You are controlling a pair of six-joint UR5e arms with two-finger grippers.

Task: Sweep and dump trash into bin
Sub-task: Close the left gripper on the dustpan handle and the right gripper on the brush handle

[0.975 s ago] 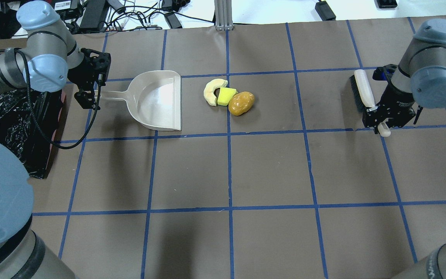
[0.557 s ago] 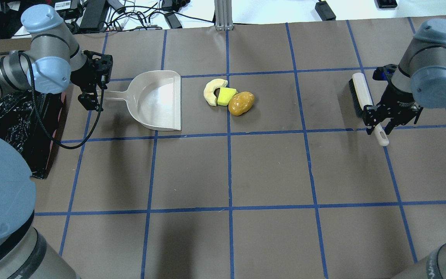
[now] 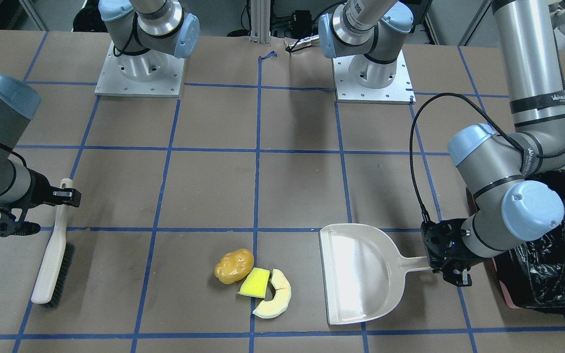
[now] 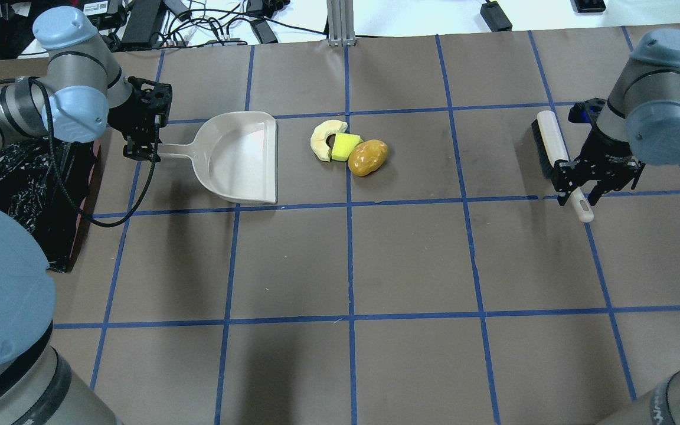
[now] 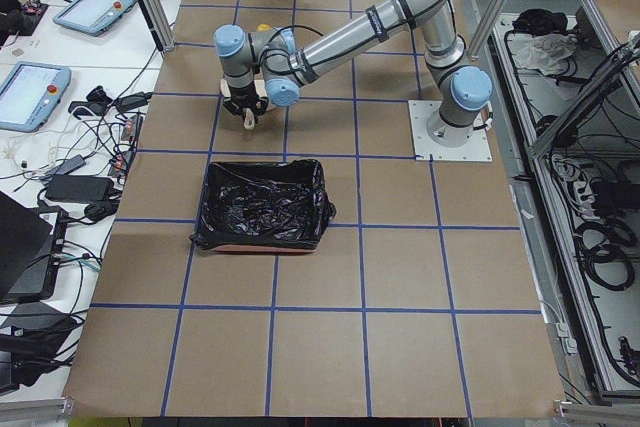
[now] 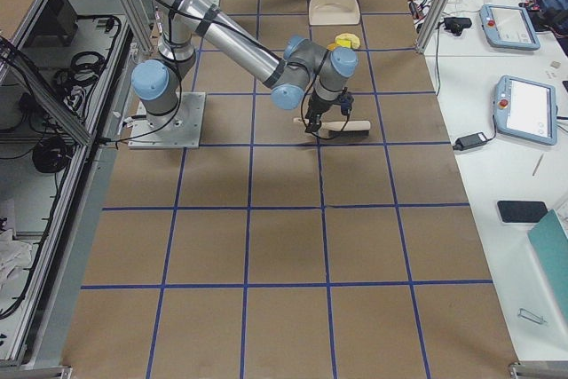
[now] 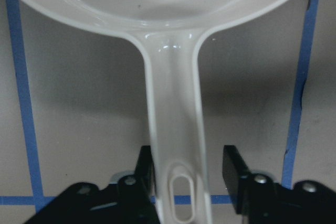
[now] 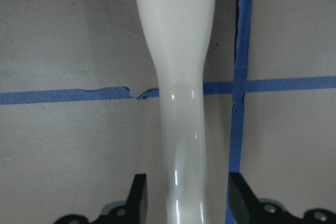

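Near dustpan [image 4: 239, 159], glossy potato [image 4: 368, 157], yellow wedge [image 4: 345, 146], rind [image 4: 321, 137]

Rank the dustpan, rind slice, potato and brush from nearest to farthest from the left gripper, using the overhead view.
1. Dustpan, its handle at the left gripper.
2. Rind slice, the pile's left end.
3. Potato, the pile's right end.
4. Brush, far right.

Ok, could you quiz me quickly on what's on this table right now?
1. True or false: the three trash pieces lie inside the dustpan.
2. Which piece is nearest the dustpan? A potato, B yellow wedge, C cream rind.
3. Fill in: the right tool straddles the handle of the ____.
Key: 1 false; 2 C; 3 brush.
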